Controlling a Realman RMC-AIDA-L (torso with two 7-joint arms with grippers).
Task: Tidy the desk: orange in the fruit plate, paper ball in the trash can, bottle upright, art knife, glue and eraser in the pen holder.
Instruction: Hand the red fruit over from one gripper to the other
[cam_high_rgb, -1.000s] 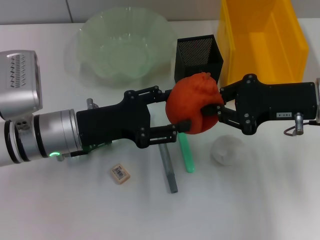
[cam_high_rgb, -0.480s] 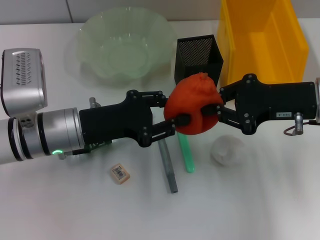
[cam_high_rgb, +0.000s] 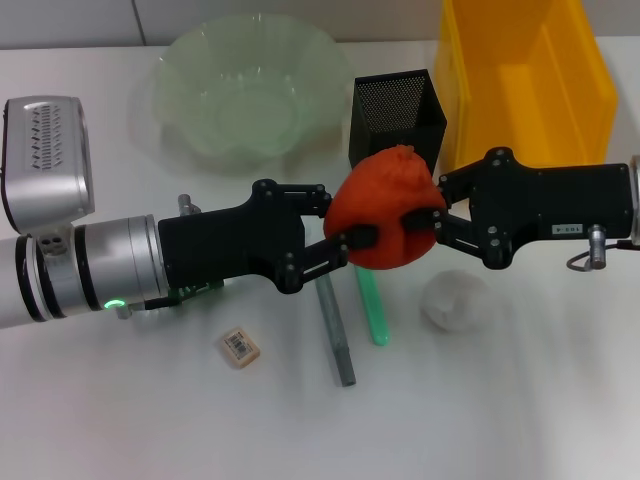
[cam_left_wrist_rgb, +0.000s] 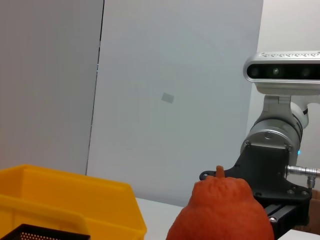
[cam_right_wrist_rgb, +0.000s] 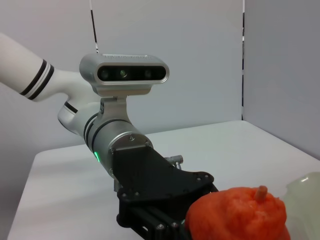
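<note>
The orange hangs above the table's middle, gripped from both sides. My left gripper is shut on its left side and my right gripper on its right. The orange also fills the left wrist view's lower edge, and the orange shows in the right wrist view. The fruit plate sits far left, the pen holder just behind the orange, and the trash can far right. The paper ball and eraser lie nearer. The bottle is mostly hidden under my left arm.
A slim grey tool and a slim green one lie side by side under the orange; I cannot tell which is the art knife and which the glue. Both arms span the table's middle at the same height.
My left gripper's fingers have closed in on the orange, which shifted slightly to the left. The right gripper has stayed in place.
</note>
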